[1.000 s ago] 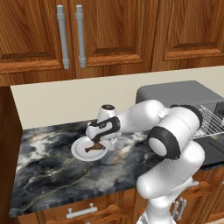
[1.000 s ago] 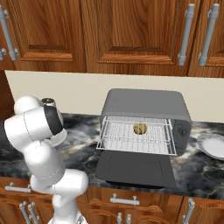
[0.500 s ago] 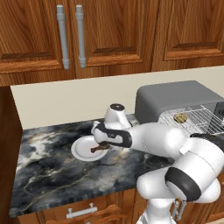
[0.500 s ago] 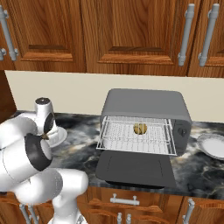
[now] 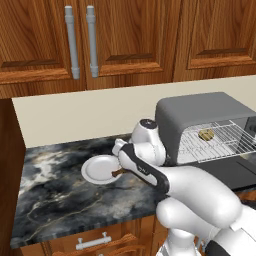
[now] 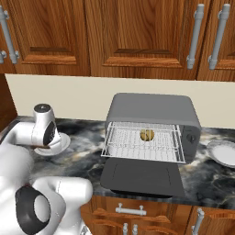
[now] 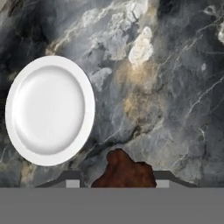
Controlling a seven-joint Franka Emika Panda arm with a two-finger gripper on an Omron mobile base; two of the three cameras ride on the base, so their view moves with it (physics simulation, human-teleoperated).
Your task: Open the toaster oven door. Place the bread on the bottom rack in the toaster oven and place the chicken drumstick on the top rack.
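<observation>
The chicken drumstick (image 5: 118, 173) is pinched in the gripper (image 5: 121, 169), its thin bone end jutting out leftward in the left base view, over the right rim of a white plate (image 5: 98, 169) on the dark marble counter (image 5: 60, 197); its long axis there runs roughly level, from the hand toward the plate. In the hand view the drumstick (image 7: 124, 172) rises as a brown lump between the two finger tips at the bottom, its thick end nearest the camera, and the gripper (image 7: 117, 180) is closed on it; the plate (image 7: 49, 110) sits bare to the left, apart from the meat, with marble counter (image 7: 175, 87) under the rest. The right base view gives what the others do not: the full front of the toaster oven (image 6: 153, 124), its door (image 6: 140, 177) folded down flat onto the counter, a wire rack (image 6: 143, 143) drawn out over it, and the bread (image 6: 147, 135) resting on that rack toward the back. Which of the two racks it is I cannot tell. That view also shows a second white plate (image 6: 223, 153) right of the oven. From the left base view the oven (image 5: 200, 117) stands just right of the hand, with the bread (image 5: 205, 134) on the pulled-out rack (image 5: 215, 142), well apart from the drumstick.
</observation>
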